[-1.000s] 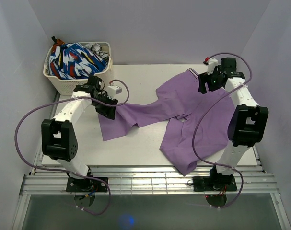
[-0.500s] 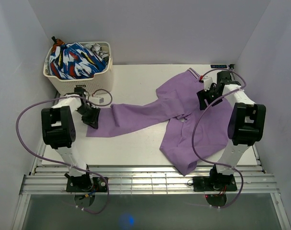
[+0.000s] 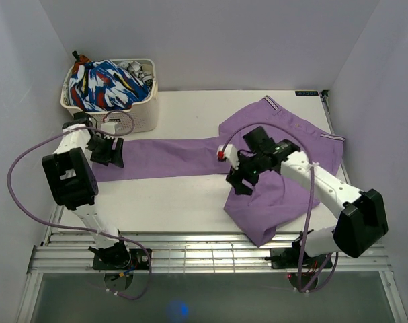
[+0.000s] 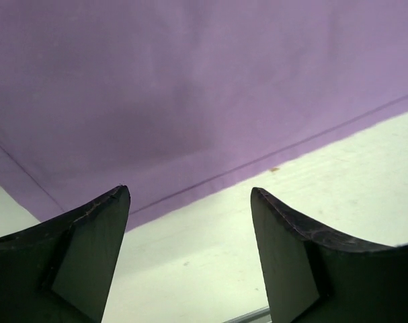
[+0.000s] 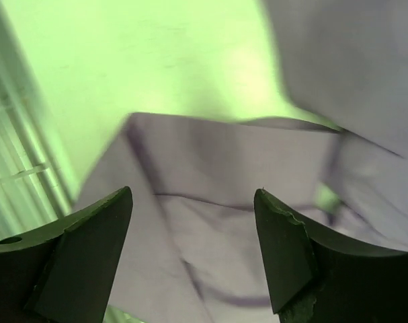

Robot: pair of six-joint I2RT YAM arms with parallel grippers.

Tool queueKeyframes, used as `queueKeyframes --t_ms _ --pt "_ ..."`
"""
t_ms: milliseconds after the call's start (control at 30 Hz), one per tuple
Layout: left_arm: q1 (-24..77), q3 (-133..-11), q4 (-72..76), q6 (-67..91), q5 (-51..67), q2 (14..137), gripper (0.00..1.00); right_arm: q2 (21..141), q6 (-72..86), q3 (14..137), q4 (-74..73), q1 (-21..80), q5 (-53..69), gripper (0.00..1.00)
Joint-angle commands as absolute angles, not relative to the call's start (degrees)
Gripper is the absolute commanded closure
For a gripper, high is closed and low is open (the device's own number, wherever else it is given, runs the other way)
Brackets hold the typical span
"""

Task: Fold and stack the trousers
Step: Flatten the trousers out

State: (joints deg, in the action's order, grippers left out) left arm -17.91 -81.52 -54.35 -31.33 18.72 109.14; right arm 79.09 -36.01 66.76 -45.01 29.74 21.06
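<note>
Left gripper [image 4: 189, 191] is seen released, jaws spread with nothing between them, over the end of one leg of the trousers [image 3: 190, 148], which is stretched flat leftward across the table [image 3: 183, 202]. The right gripper [image 5: 193, 192] is likewise held open above the crumpled other leg. A basket [image 3: 103, 120] of patterned cloth is set far left.
</note>
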Motion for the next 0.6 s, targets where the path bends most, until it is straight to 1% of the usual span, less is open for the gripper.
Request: queueKeyframes --t_ms 0,33,100,133,233,367,400,433,467,500,567 --pt "-17.67 -83.67 -57.48 -29.62 25.75 101.61 0.16 80.85 -31.73 62.50 -48.51 37.42 15.84 0.21" --pt "-17.58 -83.76 -57.83 -29.53 26.88 100.99 0.16 82.16 -31.12 62.06 -48.69 40.57 15.04 0.20" --pt "-17.58 -83.58 -58.09 -29.36 27.24 100.11 0.15 83.40 -29.71 61.00 -48.52 43.58 12.67 0.20" --pt "-17.58 -83.58 -58.18 -29.27 27.51 99.24 0.15 84.80 -29.10 60.13 -48.08 46.38 11.79 0.18" --pt "-17.58 -83.23 -58.45 -29.18 28.21 97.48 0.14 88.22 -27.25 58.80 -46.68 50.69 7.83 0.15" --pt "-17.58 -82.97 -58.80 -28.74 29.26 95.89 0.13 93.15 -25.40 58.27 -44.21 53.35 3.35 0.13" --pt "-17.58 -82.88 -58.89 -28.83 29.53 95.54 0.13 94.12 -25.14 58.45 -44.21 53.61 2.56 0.16" --pt "-17.58 -82.88 -58.97 -28.92 29.79 95.28 0.13 95.70 -24.96 59.14 -44.03 53.96 2.29 0.21" --pt "-17.58 -82.79 -58.97 -28.92 30.06 94.84 0.13 96.23 -24.70 59.76 -43.51 53.96 2.29 0.30" --pt "-17.58 -82.62 -58.97 -28.92 30.06 94.57 0.13 96.59 -24.61 60.55 -43.51 53.96 3.76 0.52" --pt "-17.58 -82.18 -59.15 -29.18 30.41 93.96 0.13 96.33 -24.35 63.70 -43.16 53.97 4.66 0.79"
